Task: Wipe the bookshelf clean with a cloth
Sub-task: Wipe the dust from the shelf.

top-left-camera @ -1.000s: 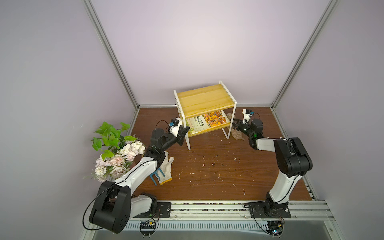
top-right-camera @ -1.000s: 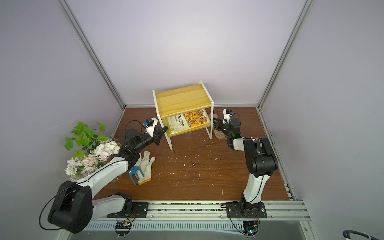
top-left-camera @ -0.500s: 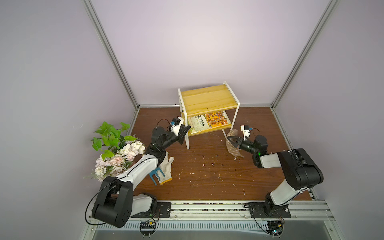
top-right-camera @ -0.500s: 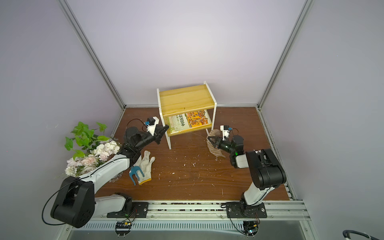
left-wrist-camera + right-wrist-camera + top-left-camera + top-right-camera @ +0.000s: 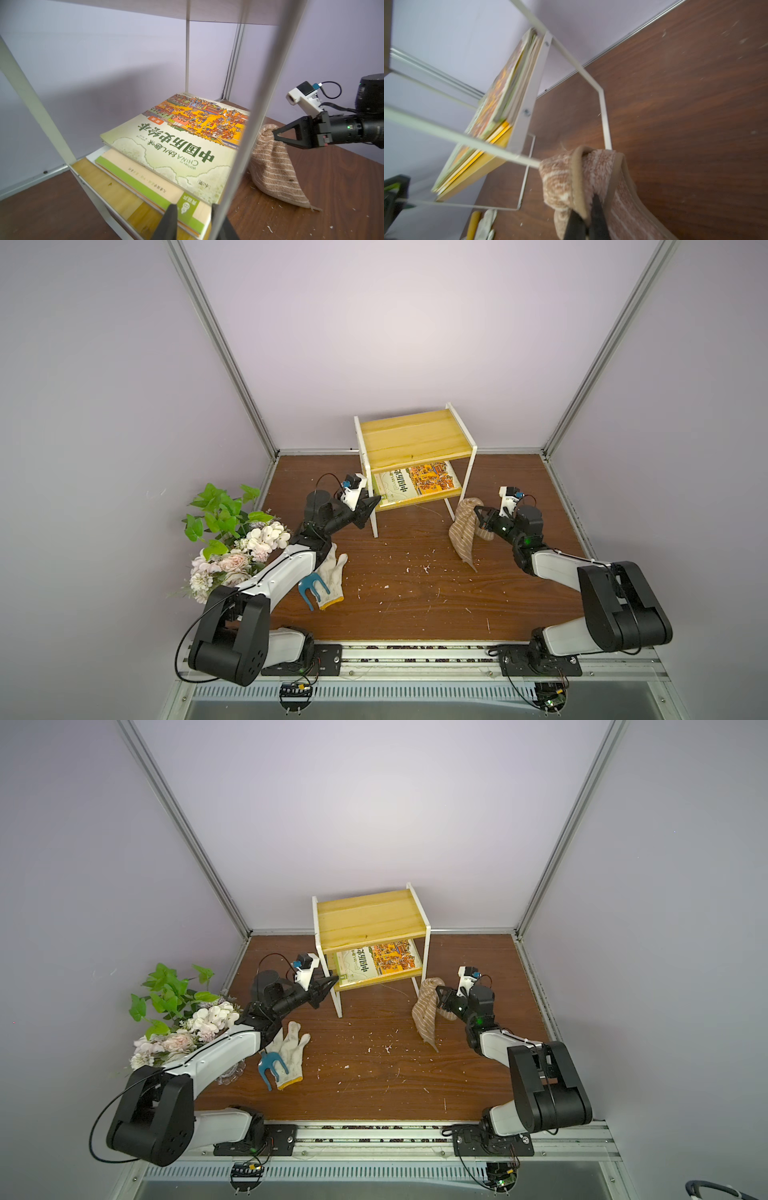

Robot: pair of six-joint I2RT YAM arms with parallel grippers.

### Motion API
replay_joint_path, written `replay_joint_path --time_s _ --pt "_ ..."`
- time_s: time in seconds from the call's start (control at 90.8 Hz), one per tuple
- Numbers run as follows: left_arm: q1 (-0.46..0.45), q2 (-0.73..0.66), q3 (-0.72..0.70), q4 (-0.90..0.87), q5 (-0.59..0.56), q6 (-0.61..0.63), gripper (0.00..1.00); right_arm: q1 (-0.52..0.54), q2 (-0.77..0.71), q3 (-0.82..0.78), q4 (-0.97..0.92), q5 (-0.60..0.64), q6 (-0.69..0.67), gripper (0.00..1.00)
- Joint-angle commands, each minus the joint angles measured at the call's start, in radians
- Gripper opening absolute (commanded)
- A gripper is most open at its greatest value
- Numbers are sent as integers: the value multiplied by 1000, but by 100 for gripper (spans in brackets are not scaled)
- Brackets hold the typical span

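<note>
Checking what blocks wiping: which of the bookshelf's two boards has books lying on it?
The lower board: a stack of books lies on it, an illustrated cover on top. The upper board holds no books.

Fuzzy cloth, bookshelf of smooth wood and matt white metal, glossy paper book
</note>
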Motion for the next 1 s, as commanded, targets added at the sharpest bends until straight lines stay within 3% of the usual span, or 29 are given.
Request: replay_joint_path --time_s 0.0,0.099,0.209,0.429,0.616,0.87,0.991 --pt "12 -51 -78 114 -5 -128 42 1 67 125 -32 60 -105 0" --pt "9 -76 -148 238 -32 -213 51 -1 179 219 30 -65 -154 0" --pt "4 -65 -148 242 -87 -241 52 -1 306 299 100 -258 -176 0" --pt "4 -66 -141 242 -89 -260 52 0 434 250 459 -591 36 0" --pt "5 -50 -127 197 -94 -241 53 1 413 82 737 -654 170 0" --pt "6 -25 -111 163 -121 -221 53 23 305 -146 818 -659 192 0" --pt "6 -27 -107 160 -126 -222 53 39 239 -185 759 -616 167 0"
